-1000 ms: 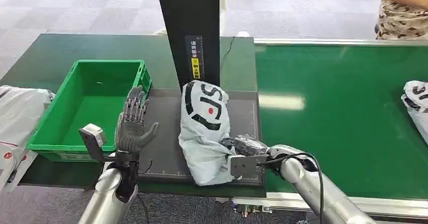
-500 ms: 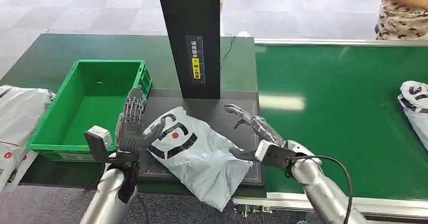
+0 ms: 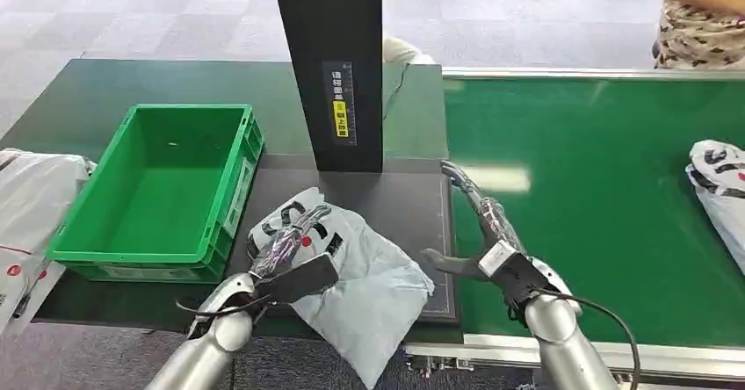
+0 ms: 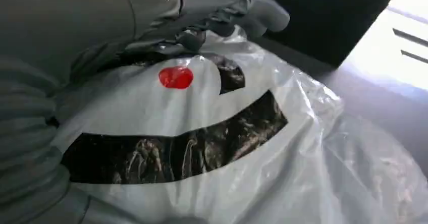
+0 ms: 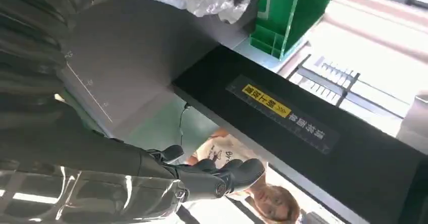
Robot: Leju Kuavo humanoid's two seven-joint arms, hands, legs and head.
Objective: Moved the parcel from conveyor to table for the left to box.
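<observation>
A green conveyor (image 3: 597,205) runs beside a dark table (image 3: 400,201). The parcel (image 3: 351,276) lies on the table; the left hand (image 3: 294,249) rests flat on it, seemingly not yet gripping, and should close firmly before lifting toward the box (image 3: 224,205). The right hand (image 3: 479,223) hangs spread

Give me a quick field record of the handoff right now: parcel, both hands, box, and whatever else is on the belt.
parcel: grey poly bag with black print and a red dot, lying on the dark mat, one corner hanging over the near edge
left hand: laid on top of the parcel, fingers on the print
right hand: empty, fingers spread, over the mat's edge by the conveyor, apart from the parcel
green box: empty, left of the mat
next parcel: at the belt's right edge
scanner post: black, behind the mat
</observation>
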